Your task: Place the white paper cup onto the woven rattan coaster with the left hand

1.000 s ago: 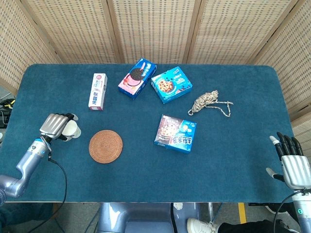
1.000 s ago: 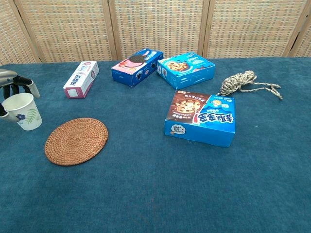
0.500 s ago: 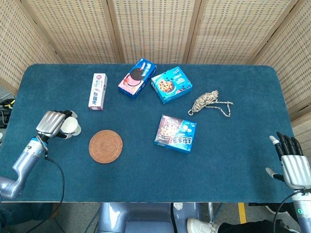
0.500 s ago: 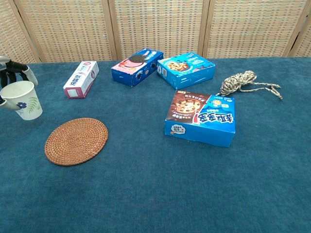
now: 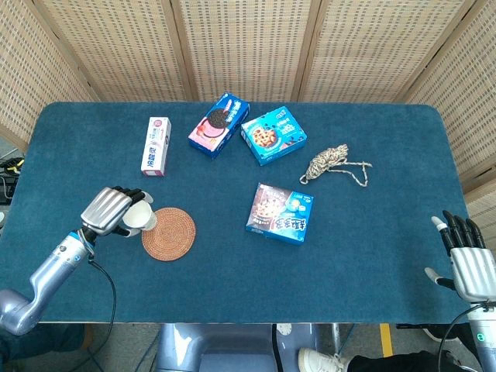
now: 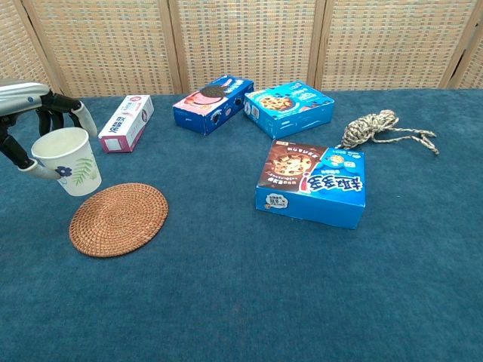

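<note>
My left hand [image 5: 108, 211] [image 6: 36, 119] grips the white paper cup [image 6: 69, 161] [image 5: 139, 217], which has a small blue flower and green leaf print. The cup hangs tilted a little above the cloth, over the left edge of the round woven rattan coaster [image 6: 118, 219] [image 5: 170, 233]. My right hand [image 5: 465, 256] rests open at the table's right front corner, far from both, and appears only in the head view.
A white-and-pink tube box [image 6: 126, 122] lies behind the coaster. Two blue biscuit boxes [image 6: 213, 104] [image 6: 290, 108] sit at the back centre, a third [image 6: 313, 183] mid-table, and a coil of twine [image 6: 374, 129] at the right. Wicker screens [image 5: 248, 46] close off the back.
My left hand has lifted the cup off the cloth and carried it rightward to the coaster's left edge. The right hand has not moved.
</note>
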Action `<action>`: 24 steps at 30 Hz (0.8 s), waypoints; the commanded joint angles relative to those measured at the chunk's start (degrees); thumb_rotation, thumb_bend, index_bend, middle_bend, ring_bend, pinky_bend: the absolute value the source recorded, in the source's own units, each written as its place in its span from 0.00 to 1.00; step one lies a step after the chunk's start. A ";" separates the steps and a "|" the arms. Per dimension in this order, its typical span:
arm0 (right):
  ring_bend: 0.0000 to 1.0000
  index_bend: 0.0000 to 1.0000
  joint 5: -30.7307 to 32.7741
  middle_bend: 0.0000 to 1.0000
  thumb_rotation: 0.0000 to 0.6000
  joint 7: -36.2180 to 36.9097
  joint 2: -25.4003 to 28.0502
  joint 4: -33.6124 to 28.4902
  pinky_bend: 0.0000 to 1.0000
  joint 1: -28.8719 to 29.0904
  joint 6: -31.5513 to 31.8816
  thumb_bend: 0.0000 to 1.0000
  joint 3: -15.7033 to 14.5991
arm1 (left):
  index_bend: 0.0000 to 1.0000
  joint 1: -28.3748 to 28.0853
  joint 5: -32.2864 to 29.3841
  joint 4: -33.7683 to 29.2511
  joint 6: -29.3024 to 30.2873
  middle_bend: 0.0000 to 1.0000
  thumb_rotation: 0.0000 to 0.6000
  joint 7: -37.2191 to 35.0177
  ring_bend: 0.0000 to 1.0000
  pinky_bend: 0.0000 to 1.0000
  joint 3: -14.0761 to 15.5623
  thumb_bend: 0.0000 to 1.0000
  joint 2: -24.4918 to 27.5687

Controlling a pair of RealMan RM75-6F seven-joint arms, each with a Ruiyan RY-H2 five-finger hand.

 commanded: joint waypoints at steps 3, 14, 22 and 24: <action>0.00 0.08 0.02 0.00 1.00 0.14 0.04 -0.03 0.00 0.00 0.00 0.00 0.01 | 0.35 -0.82 -1.08 -0.51 -1.04 0.40 1.00 1.78 0.46 0.45 -0.05 0.00 -2.19; 0.00 0.08 0.31 0.00 1.00 -0.03 0.07 -0.27 0.00 0.04 -0.20 0.00 0.09 | 0.35 -2.62 -1.57 -1.06 -2.67 0.39 1.00 3.47 0.46 0.45 -0.12 0.00 -3.75; 0.00 0.08 0.33 0.00 1.00 0.09 0.14 -0.30 0.00 -0.02 -0.12 0.00 0.10 | 0.35 -3.30 -3.27 -1.74 -4.80 0.38 1.00 6.09 0.45 0.45 0.31 0.00 -4.51; 0.00 0.08 0.32 0.00 1.00 0.14 0.16 -0.34 0.00 -0.01 -0.12 0.00 0.10 | 0.35 -3.28 -3.55 -1.58 -4.84 0.38 1.00 6.67 0.45 0.45 0.37 0.00 -4.87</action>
